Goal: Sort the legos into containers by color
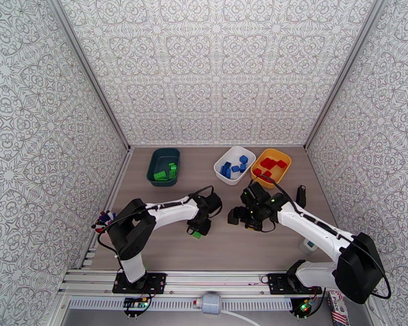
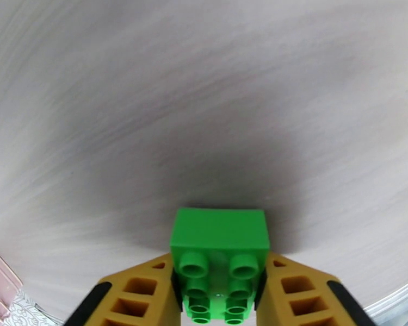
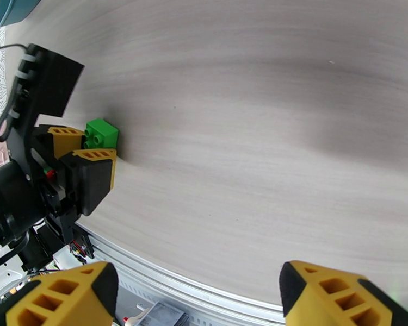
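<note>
We see a pale wood-grain bench [image 1: 226, 254] closed in by 3 patterned walls [image 1: 220, 66]. Along its far edge stand 3 tubs: the dark teal tub [image 1: 160, 157] holding green bricks [image 1: 166, 172] toward the far-left corner, the white tub [image 1: 232, 156] with blue bricks [image 1: 234, 168], and just beside it the yellow tub [image 1: 273, 154] with red bricks [image 1: 270, 163]. Near the bench's middle the left gripper [image 2: 220, 278] is clamped on a green lego [image 2: 220, 240] down at the surface. The right gripper [image 3: 198, 275] hangs close by, its jaws apart and holding nothing.

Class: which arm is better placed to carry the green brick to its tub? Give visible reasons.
Left. The left pincer is shut on the green brick; the teal tub sits on that side. The right pincer is open, empty.
</note>
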`<action>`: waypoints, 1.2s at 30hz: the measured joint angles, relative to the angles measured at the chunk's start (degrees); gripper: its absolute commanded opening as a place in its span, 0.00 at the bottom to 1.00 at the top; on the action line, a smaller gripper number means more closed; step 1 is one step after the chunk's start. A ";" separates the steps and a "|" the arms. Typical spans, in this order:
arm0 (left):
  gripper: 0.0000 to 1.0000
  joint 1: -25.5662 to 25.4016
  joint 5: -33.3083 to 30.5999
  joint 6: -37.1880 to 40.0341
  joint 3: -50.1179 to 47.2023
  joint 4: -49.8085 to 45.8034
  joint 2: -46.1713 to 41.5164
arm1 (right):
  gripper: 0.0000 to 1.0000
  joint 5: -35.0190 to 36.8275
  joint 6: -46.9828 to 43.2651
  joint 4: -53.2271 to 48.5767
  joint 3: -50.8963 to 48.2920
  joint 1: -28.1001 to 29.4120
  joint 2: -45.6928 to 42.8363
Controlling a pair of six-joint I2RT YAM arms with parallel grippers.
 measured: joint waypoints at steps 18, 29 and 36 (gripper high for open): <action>0.31 19.54 7.80 0.96 11.08 -0.98 -5.33 | 0.83 -10.56 -2.67 4.02 29.03 0.02 26.12; 0.32 40.44 16.83 1.18 17.00 0.13 -4.35 | 0.83 -19.98 -2.91 3.15 58.55 0.02 45.11; 0.34 47.80 18.75 1.60 29.70 0.04 4.13 | 0.83 -21.92 -2.89 0.57 67.63 -0.02 49.75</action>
